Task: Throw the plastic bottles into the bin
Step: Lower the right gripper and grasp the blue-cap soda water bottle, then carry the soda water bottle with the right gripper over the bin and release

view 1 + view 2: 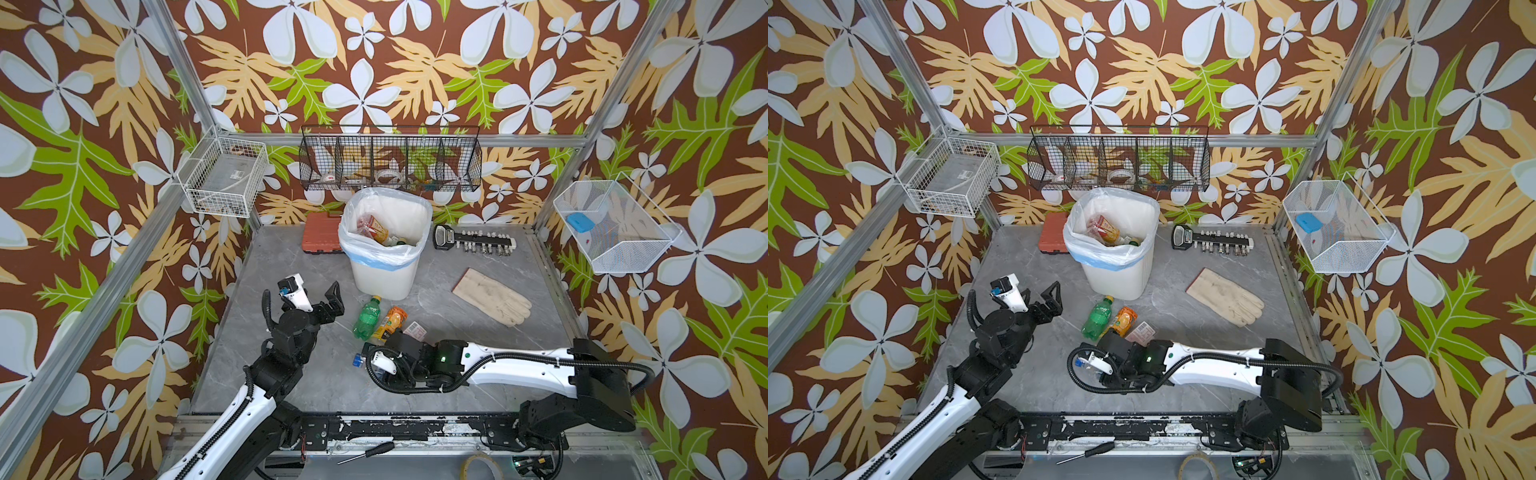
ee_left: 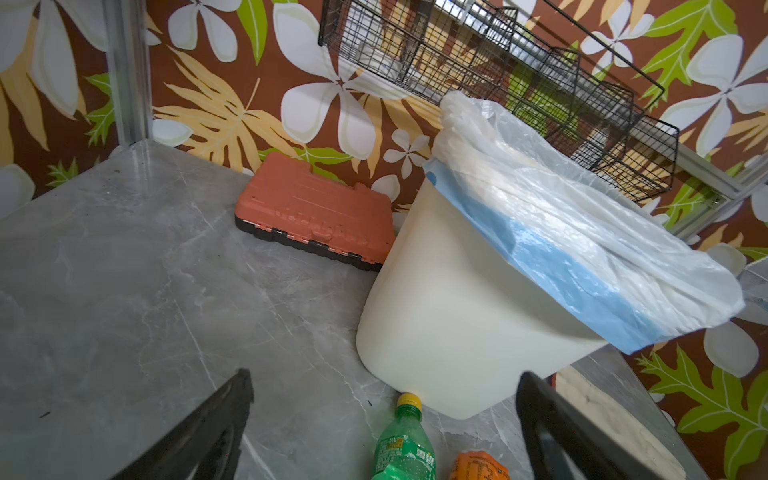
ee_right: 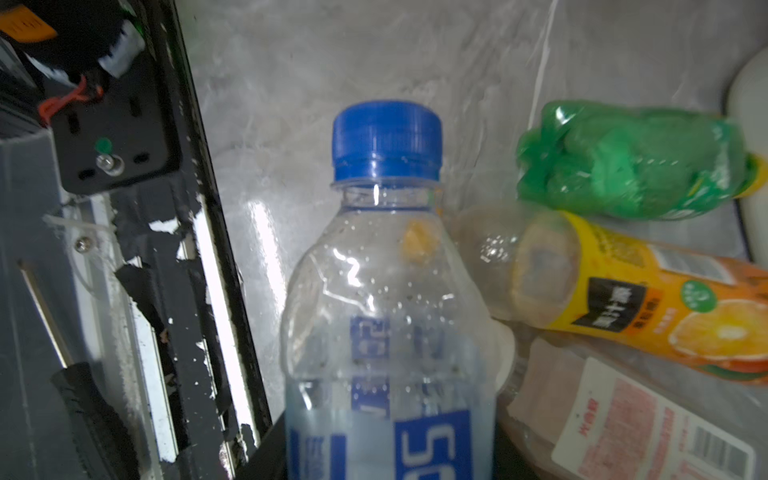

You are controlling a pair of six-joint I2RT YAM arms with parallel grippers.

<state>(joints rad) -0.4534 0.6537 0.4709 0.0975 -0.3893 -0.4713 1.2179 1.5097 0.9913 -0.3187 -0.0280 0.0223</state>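
Right gripper [image 1: 368,351]: jaws pressed together on a clear bottle [image 3: 386,332] with a blue cap [image 3: 386,141]. The right wrist view shows the bottle's neck pointing away from the camera. We cannot tell whether it has left the table [image 1: 291,374].

Just beside it lie three more: a green bottle [image 1: 365,318], an orange-labelled bottle [image 1: 390,322] and a pink-labelled bottle [image 1: 415,331], clustered in front of the bin [image 1: 384,274]. Several bottles [image 1: 374,230] already lie inside the liner.

Left gripper [image 2: 386,378]: jaws spread wide, holding nothing, poised near the green bottle's yellow cap [image 2: 409,400] and the bin's base.

Step in hand, as we judge it: the grasp is made and the carry is not yet begun. Three bottles are left on the table besides this one.

Next move calls for a lift high enough to clear the neighbouring bottles and the bin's rim. The bottle should then travel over the open mouth before release, keeping clear of the left arm. The glove [image 1: 494,297] stays where it is.
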